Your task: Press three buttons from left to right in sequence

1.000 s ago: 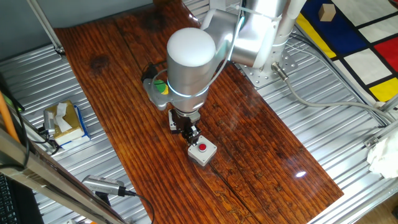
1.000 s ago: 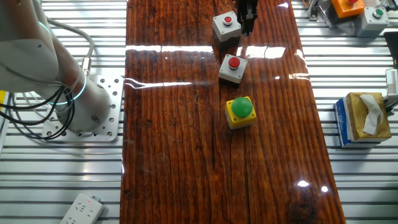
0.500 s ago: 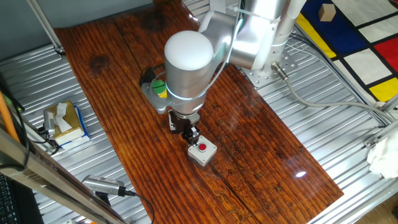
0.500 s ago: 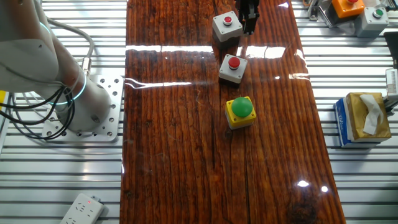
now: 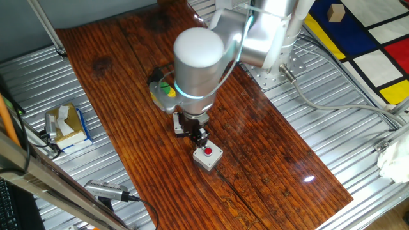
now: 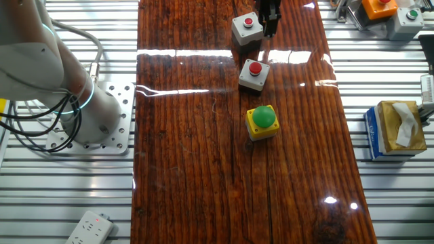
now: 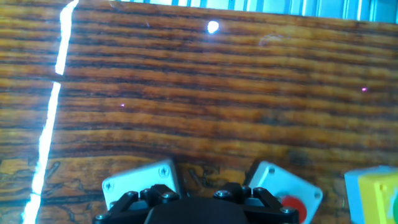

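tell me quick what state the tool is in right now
Tool: cannot be told whether open or closed; no view shows its fingertips clearly. It holds nothing visible and sits beside the light grey button box.

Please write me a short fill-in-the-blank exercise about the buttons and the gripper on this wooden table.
1. The yellow box has a ____ cap.
2. The number of button boxes lined up on the wooden table is ____.
3. In the other fixed view, the gripper is beside the grey box, which has a ____ cap.
4. The box between the yellow and grey ones is the white-and-black box, whose cap is ____.

Missing words: green; three; red; red
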Tool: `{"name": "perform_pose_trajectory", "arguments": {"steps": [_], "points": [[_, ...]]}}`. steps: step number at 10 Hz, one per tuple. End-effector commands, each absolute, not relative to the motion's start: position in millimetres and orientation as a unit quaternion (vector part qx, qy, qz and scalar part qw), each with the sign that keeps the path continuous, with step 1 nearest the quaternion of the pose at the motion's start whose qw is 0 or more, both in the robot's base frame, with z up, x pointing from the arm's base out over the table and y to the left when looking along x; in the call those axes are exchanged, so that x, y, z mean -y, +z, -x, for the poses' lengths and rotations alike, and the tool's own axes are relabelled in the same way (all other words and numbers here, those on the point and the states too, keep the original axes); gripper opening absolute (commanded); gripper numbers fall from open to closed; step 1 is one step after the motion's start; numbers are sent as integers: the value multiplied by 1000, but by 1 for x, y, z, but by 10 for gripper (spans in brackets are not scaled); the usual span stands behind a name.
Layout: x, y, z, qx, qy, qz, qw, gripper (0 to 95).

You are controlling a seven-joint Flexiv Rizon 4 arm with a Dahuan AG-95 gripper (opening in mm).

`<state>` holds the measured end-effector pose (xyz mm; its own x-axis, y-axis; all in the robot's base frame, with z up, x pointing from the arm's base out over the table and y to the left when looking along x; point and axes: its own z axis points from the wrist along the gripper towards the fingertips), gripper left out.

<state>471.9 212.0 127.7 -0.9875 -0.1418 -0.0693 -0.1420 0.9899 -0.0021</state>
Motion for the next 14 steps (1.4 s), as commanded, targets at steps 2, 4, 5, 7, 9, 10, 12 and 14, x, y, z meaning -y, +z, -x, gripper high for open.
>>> {"name": "perform_pose_trajectory", "arguments": {"steps": [2,4,5,7,9,10,12,14], "points": [[-213,124,-460,-998,6,58,37,570],[-216,122,-456,-998,9,50,41,570],[-220,121,-457,-998,11,46,42,570],[-228,117,-458,-998,10,39,42,570],[-234,114,-458,-998,10,34,47,570],[-235,114,-458,-998,9,34,47,570],[-235,113,-458,-998,9,34,48,570],[-235,113,-457,-998,10,33,49,570]]}}
